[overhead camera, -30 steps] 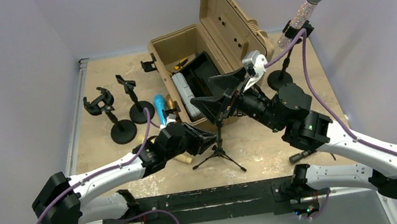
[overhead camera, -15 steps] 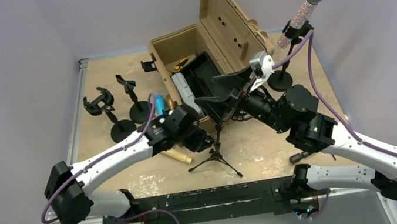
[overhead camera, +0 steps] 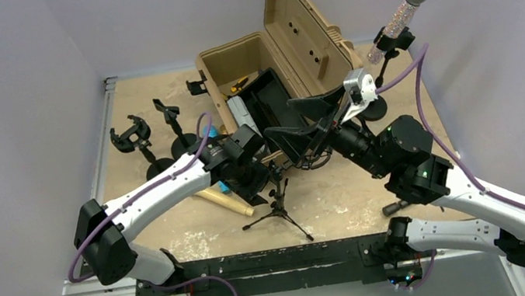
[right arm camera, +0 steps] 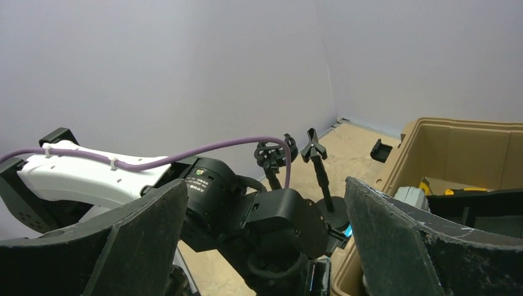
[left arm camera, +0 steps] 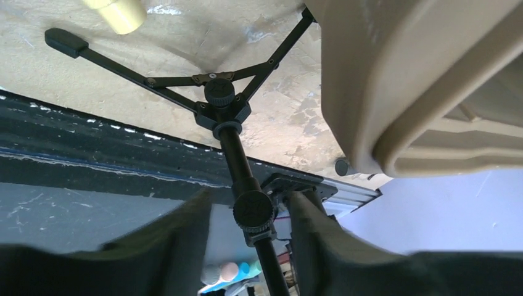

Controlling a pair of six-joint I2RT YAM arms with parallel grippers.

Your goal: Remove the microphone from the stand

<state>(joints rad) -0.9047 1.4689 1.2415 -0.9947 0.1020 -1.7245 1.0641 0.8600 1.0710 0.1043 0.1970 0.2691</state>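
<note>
A glittery microphone (overhead camera: 409,4) with a silver head sits in a clip stand (overhead camera: 374,104) at the far right. A black tripod stand (overhead camera: 278,207) stands mid-table in front of the case. My left gripper (overhead camera: 268,182) is open, its fingers (left arm camera: 308,231) on either side of the tripod's pole (left arm camera: 243,179) without pressing it. My right gripper (overhead camera: 302,128) is open wide and empty above the tripod; its view (right arm camera: 265,240) looks across at my left arm (right arm camera: 247,203). A blue microphone (overhead camera: 211,133) is mostly hidden behind my left arm.
An open tan case (overhead camera: 285,58) stands at the back centre, its corner close above the tripod (left arm camera: 395,92). Two empty black clip stands (overhead camera: 139,139) (overhead camera: 174,126) stand at the left. A cream cylinder (overhead camera: 222,201) lies on the table under my left arm.
My left arm turned its gripper and opened it wider round the tripod pole. The tripod shifted slightly toward the near left. My right gripper moved a little right, still open.
</note>
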